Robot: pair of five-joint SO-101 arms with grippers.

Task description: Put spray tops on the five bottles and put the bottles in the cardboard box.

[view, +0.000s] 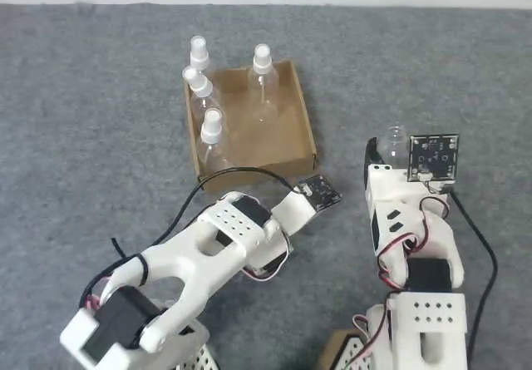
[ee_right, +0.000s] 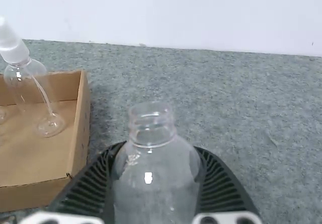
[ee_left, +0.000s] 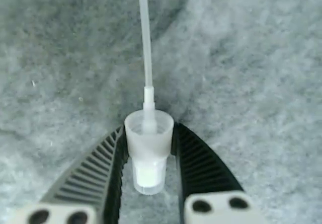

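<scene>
Clamped between the ribbed jaws of the left gripper, the last spray top sits with its collar at the jaw tips. Its thin dip tube juts straight out beyond them over the grey worktop. The right gripper has its jaws closed around the body of a clear open bottle, whose bare neck stands upright. That bottle is towards the right side of the worktop, just beside the cardboard box. The box lies near the middle of the far edge and holds four capped bottles, three along its left wall and one at its far right corner. So the step in hand looks like capping the fifth bottle. To do it well, the tube tip should be brought directly over the open neck and lined up with the bottle's axis before lowering. The tube is slender and likely bends if it catches the rim. The right arm should keep the light bottle steady and upright until the collar seats.
</scene>
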